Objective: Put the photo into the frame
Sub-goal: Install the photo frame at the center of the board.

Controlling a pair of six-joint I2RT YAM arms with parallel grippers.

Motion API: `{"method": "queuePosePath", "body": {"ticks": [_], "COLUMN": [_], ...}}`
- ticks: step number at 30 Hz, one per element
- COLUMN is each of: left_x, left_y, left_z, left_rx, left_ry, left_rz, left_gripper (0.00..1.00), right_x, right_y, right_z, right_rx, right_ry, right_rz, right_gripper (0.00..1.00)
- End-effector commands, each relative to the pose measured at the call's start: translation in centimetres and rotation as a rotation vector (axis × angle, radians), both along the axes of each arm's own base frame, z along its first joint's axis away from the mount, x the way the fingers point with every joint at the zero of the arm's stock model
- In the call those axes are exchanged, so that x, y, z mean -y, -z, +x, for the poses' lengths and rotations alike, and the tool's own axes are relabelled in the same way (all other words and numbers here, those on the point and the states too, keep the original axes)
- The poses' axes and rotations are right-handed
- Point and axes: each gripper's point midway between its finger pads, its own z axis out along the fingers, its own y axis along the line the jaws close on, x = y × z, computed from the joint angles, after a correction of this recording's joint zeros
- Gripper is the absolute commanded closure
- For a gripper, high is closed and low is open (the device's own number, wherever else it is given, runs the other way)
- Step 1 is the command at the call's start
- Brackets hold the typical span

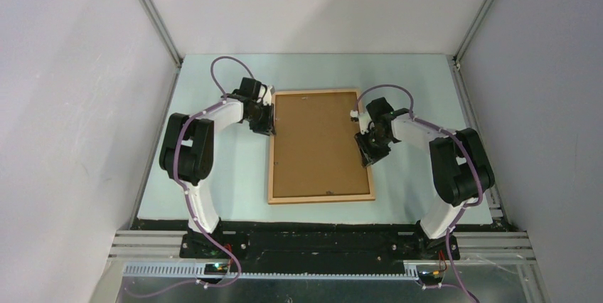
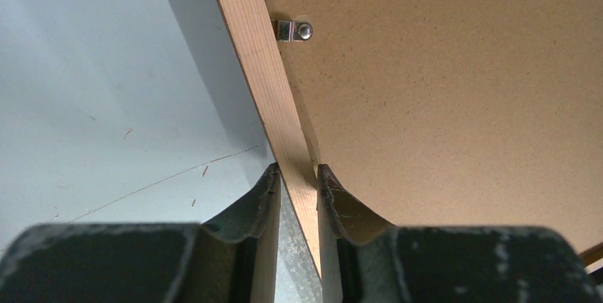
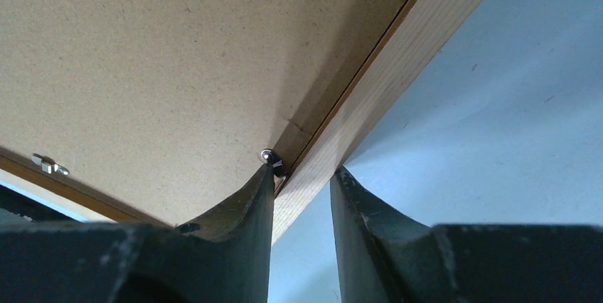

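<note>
1 frame (image 1: 321, 197) lies back-up mid-table (image 1: 245, 182), with the brown backing board (image 1: 316, 143) sitting in it. On its left rail the left gripper (image 2: 296, 172) is pinched down narrow. Over on the right rail, the right gripper (image 3: 302, 172) straddles the wood, fingers partly apart and close to both edges. Can't tell if it's actually clamping.

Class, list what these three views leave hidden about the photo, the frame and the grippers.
1. The photo: in no view; the backing board covers the frame, so whether it lies beneath is unknown.
2. Top view: left gripper and right gripper fingertips hidden under their wrists.
3. Right wrist view: whether the right gripper presses the frame rail is unclear.
</note>
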Motion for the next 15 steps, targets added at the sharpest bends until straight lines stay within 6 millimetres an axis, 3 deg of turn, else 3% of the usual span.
{"method": "queuePosePath", "body": {"ticks": [1, 9, 15], "left_x": [-0.7, -0.7, -0.6], "left_y": [1.0, 0.8, 0.9], "left_z": [-0.4, -0.3, -0.4], "left_rx": [-0.022, -0.019, -0.024], "left_ry": [-0.011, -0.015, -0.012], "left_rz": [0.011, 0.007, -0.002], "left_gripper": [0.75, 0.74, 0.73], "right_x": [-0.8, -0.4, 0.1], "right_y": [-0.5, -2.6, -3.9], "right_z": [1.2, 2.5, 4.0], "right_rx": [0.053, 0.093, 0.131], "right_ry": [-0.048, 0.011, 0.051], "right_rz": [0.032, 0.083, 0.105], "right_gripper": [0.63, 0.39, 0.33]}}
